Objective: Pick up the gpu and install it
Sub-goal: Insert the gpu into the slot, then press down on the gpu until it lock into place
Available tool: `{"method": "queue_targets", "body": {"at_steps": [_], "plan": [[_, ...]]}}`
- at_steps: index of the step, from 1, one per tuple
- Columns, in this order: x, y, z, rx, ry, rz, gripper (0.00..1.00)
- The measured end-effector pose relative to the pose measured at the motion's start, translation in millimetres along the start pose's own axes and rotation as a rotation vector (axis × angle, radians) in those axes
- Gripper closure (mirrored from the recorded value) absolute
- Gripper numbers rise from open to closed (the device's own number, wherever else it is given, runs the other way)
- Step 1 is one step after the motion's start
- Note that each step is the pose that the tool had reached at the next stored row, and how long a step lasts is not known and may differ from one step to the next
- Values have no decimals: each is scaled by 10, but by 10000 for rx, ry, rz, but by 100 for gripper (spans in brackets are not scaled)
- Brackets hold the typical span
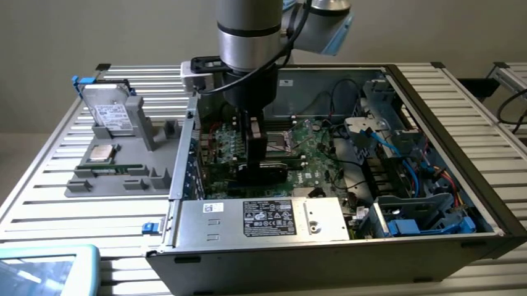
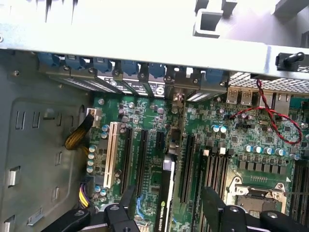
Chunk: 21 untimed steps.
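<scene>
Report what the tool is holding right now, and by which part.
Nothing is held. The tool stands open inside the computer case, one finger on each side of the gpu, which stands on edge on the motherboard; neither finger visibly touches it.

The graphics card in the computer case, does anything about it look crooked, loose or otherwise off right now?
Nothing stands out. The gpu stands on edge in a motherboard slot, parallel to the empty slots beside it, with no visible tilt. The open end effector straddles the card inside the case. Whether the card is fully seated cannot be told.

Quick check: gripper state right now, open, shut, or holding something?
Gripper: open, fingers either side of the gpu standing in its motherboard slot, not clamping it.
</scene>
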State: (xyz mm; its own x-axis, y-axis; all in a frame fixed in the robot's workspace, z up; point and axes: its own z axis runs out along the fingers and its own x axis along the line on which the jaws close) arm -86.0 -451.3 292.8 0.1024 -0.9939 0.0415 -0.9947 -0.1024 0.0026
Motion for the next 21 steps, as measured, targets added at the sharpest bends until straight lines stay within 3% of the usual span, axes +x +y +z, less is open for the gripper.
{"method": "queue_targets", "body": {"at_steps": [9, 13, 14, 15, 19, 20, 21], "plan": [[5, 1, -61, 0, 1, 1, 36], [7, 1, -87, 0, 0, 0, 55], [7, 1, -94, 0, 1, 1, 55], [7, 1, -96, 0, 0, 0, 67], [7, 0, -95, 0, 3, 0, 78], [6, 2, -90, -3, 20, 0, 78], [4, 5, -79, -6, 52, 2, 85]]}}
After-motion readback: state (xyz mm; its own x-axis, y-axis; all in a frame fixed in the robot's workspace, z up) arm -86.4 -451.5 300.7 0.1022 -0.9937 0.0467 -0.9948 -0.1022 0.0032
